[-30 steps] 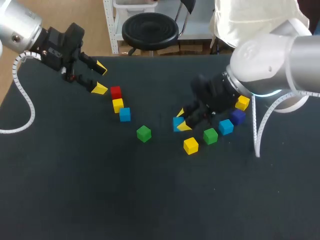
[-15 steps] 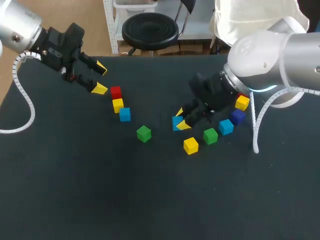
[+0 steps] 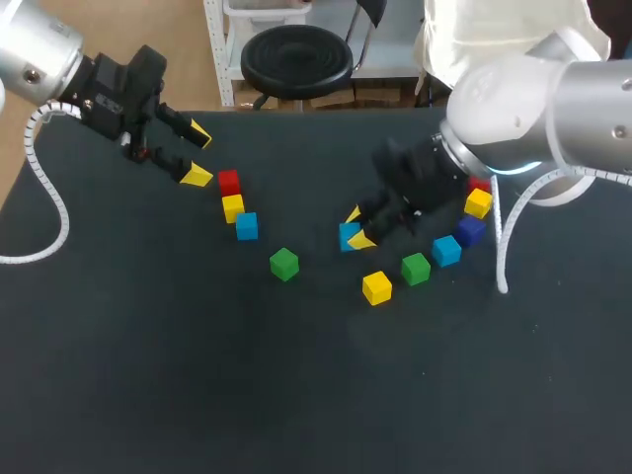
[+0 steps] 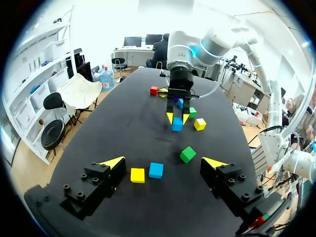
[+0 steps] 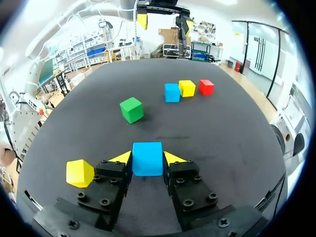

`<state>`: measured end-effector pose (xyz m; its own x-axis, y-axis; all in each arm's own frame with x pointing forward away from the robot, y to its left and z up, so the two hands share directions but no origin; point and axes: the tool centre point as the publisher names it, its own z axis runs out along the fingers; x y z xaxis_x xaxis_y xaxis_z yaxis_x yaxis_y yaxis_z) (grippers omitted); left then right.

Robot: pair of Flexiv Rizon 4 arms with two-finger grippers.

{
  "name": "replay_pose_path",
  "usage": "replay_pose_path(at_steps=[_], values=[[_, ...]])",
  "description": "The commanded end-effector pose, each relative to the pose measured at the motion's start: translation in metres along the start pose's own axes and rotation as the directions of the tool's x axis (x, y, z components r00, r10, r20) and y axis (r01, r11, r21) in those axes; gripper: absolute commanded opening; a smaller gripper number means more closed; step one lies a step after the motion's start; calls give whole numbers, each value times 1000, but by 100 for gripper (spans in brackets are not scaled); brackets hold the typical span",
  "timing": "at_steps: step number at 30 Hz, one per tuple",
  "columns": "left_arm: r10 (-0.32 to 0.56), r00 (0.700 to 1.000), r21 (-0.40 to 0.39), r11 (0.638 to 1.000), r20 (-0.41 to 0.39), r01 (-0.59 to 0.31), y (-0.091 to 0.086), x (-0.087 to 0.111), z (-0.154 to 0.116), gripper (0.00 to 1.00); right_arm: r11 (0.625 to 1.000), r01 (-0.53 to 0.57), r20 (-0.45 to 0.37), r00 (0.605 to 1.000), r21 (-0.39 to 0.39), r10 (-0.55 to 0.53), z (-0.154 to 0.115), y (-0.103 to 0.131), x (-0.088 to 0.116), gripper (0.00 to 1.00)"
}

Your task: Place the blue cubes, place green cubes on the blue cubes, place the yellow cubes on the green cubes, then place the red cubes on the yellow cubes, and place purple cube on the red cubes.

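Midway across the table (image 3: 178, 395), right gripper (image 3: 357, 228) pinches the blue cube (image 5: 147, 159) by opposite faces, seemingly light, rigid; left gripper (image 3: 197, 154) gapes open.

a lone cube (image 3: 284, 264) sits between a three-cube row (image 3: 233, 208) and a cluster (image 3: 446, 251).

1 dark, matte table (image 3: 197, 395) fills most of the head view.
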<state>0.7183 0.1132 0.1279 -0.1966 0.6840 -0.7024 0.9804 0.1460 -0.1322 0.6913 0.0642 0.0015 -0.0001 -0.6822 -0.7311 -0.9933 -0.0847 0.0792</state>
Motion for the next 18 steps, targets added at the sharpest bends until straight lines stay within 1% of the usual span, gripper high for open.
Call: replay_pose_path(at_steps=[1,9,18], values=[[2,1000,-2,1000,3,-2,-1,1,0,100,1000,0,-5,1000,-9,-1,3,-6,-2,0],[2,1000,-2,1000,3,-2,-1,1,0,100,1000,-21,31,999,-7,22,8,-5,8,0],[2,1000,-2,1000,3,-2,-1,1,0,100,1000,-24,29,999,-5,24,8,-8,8,0]])
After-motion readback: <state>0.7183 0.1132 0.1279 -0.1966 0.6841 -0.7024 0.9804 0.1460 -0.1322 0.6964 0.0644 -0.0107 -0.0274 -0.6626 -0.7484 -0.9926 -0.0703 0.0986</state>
